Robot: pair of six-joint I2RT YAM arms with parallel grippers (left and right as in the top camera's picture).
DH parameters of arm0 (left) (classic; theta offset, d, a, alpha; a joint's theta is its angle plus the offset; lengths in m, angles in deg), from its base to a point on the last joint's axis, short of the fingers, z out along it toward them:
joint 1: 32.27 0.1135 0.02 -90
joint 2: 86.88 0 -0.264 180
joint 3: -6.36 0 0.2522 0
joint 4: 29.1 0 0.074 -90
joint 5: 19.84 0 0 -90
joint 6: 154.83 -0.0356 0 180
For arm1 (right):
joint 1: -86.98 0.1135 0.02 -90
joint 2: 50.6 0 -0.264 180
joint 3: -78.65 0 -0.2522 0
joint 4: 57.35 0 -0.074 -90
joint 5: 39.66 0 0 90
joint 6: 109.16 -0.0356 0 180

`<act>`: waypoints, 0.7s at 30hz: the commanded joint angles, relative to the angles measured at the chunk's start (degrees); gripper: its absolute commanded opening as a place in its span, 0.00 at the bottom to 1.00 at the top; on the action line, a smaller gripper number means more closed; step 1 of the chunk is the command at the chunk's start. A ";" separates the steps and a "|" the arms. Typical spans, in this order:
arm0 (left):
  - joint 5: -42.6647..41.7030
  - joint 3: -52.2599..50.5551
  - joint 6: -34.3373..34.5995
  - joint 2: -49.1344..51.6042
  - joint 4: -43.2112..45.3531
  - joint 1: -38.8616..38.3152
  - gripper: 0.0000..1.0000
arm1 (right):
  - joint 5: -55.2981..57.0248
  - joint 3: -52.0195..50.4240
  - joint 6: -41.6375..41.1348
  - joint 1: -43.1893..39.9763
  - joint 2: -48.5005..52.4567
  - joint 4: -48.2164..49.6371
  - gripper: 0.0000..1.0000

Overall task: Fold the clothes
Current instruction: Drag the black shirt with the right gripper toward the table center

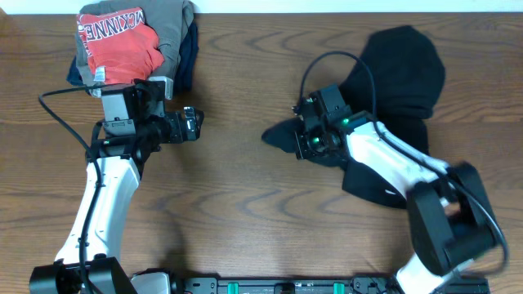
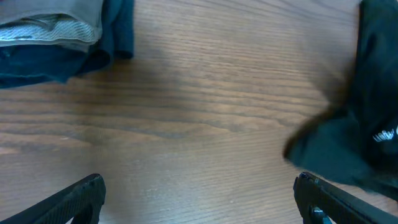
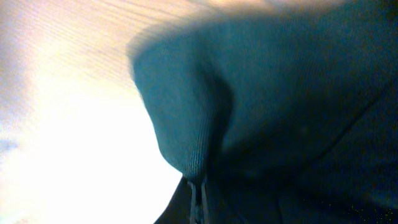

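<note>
The black top (image 1: 400,73) lies crumpled at the right of the table, with a flap (image 1: 278,135) stretched out to the left. My right gripper (image 1: 304,140) is shut on that flap; in the right wrist view the dark fabric (image 3: 186,99) bulges up from the pinched fingertips (image 3: 198,190). My left gripper (image 1: 196,124) is open and empty over bare wood left of centre, with its fingers wide apart (image 2: 199,193). The top's edge shows in the left wrist view (image 2: 348,143) at the right.
A stack of folded clothes sits at the back left: a red shirt with white letters (image 1: 118,41) on grey (image 1: 167,24) and navy (image 1: 188,49) garments. The stack's edge shows in the left wrist view (image 2: 62,37). The table (image 1: 245,204) is brown wood.
</note>
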 commanded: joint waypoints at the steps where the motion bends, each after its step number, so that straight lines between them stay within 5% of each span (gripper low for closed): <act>1: 0.68 0.63 -0.79 0.00 0.02 0.72 0.98 | 0.17 5.79 3.93 -0.04 -9.01 -6.03 0.01; 6: 0.66 0.63 -0.79 0.00 0.52 0.70 0.98 | 11.26 10.97 4.92 -4.37 -21.66 -17.79 0.01; 13: -0.02 0.63 -0.79 0.00 2.43 -0.44 0.99 | 20.17 12.44 4.13 -20.02 -35.95 -21.90 0.01; 21: -0.02 0.66 -0.31 -0.07 8.85 -4.46 1.00 | 1.14 12.48 6.64 -33.09 -38.51 -18.78 0.01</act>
